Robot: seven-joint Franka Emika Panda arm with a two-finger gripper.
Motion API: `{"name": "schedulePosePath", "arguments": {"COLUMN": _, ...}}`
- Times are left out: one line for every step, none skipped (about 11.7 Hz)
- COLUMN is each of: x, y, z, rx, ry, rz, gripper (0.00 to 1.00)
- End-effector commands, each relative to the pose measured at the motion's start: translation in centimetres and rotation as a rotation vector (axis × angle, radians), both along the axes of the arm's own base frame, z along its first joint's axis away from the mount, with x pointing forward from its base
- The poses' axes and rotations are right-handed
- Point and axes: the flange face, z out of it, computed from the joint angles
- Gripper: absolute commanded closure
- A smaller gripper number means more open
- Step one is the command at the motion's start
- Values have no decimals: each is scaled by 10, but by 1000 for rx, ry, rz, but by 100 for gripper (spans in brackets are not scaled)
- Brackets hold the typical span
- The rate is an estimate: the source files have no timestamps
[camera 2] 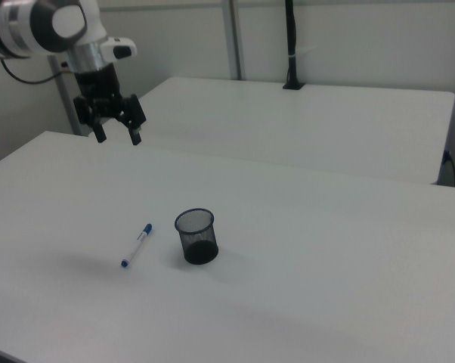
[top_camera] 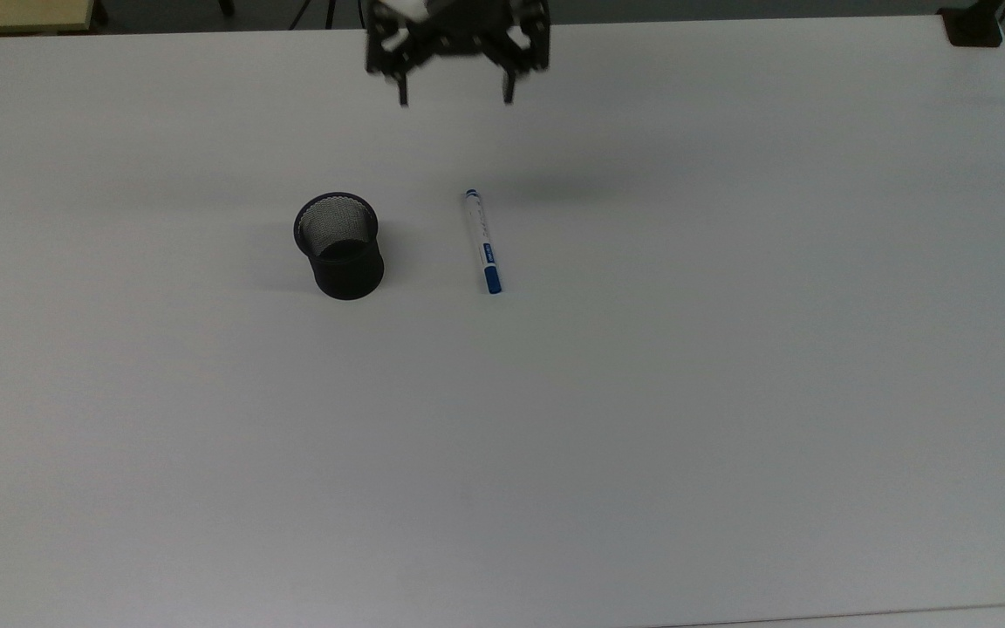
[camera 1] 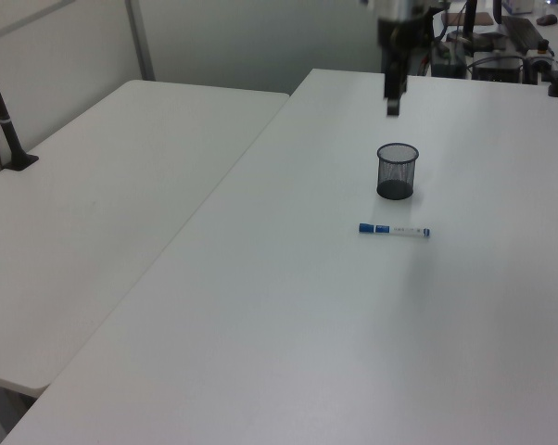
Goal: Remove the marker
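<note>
The marker (top_camera: 481,242) (camera 1: 394,231) (camera 2: 137,245), white with blue ends, lies flat on the white table (top_camera: 642,392), to the right of the black mesh cup (top_camera: 339,246) (camera 1: 397,170) (camera 2: 196,235) in the top view. The cup stands upright and looks empty. My gripper (top_camera: 454,94) (camera 2: 118,136) hangs high above the table, well clear of both, open with nothing between its fingers. In the left view the gripper (camera 1: 392,107) hovers above and behind the cup.
A second white table (camera 1: 103,195) stands alongside on the left view's left. A black clamp post (camera 2: 290,45) rises from the far table in the right view. Another clamp (top_camera: 974,26) sits at the top view's upper right corner.
</note>
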Motion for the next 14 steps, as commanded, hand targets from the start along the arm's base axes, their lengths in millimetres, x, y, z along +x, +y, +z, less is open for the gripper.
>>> {"name": "schedulePosePath", "arguments": {"x": -30, "y": -25, "z": 27, "rx": 20, "ry": 4, "rz": -57, "gripper": 0}}
{"name": "schedulePosePath", "arguments": {"x": -30, "y": -25, "z": 27, "rx": 20, "ry": 4, "rz": -57, "gripper": 0}}
{"name": "schedulePosePath", "arguments": {"x": -31, "y": -28, "z": 30, "rx": 20, "ry": -2, "rz": -61, "gripper": 0}}
{"name": "schedulePosePath", "arguments": {"x": -32, "y": -30, "z": 31, "rx": 21, "ry": -4, "rz": -64, "gripper": 0}}
{"name": "schedulePosePath", "arguments": {"x": -32, "y": -30, "z": 32, "rx": 23, "ry": -5, "rz": -67, "gripper": 0}}
{"name": "schedulePosePath", "arguments": {"x": -32, "y": -30, "z": 32, "rx": 22, "ry": -3, "rz": -68, "gripper": 0}}
{"name": "schedulePosePath", "arguments": {"x": -33, "y": -29, "z": 30, "rx": 21, "ry": 7, "rz": -64, "gripper": 0}}
{"name": "schedulePosePath", "arguments": {"x": -30, "y": -29, "z": 28, "rx": 20, "ry": 12, "rz": -65, "gripper": 0}}
{"name": "schedulePosePath", "arguments": {"x": -27, "y": -30, "z": 25, "rx": 22, "ry": 11, "rz": -66, "gripper": 0}}
{"name": "schedulePosePath", "arguments": {"x": -23, "y": -32, "z": 32, "rx": 25, "ry": -3, "rz": -69, "gripper": 0}}
{"name": "schedulePosePath", "arguments": {"x": -20, "y": -39, "z": 31, "rx": 48, "ry": 1, "rz": -88, "gripper": 0}}
{"name": "schedulePosePath", "arguments": {"x": -21, "y": -42, "z": 33, "rx": 69, "ry": 2, "rz": -98, "gripper": 0}}
{"name": "schedulePosePath", "arguments": {"x": -21, "y": -41, "z": 31, "rx": 69, "ry": 6, "rz": -95, "gripper": 0}}
{"name": "schedulePosePath", "arguments": {"x": -21, "y": -42, "z": 32, "rx": 69, "ry": 5, "rz": -95, "gripper": 0}}
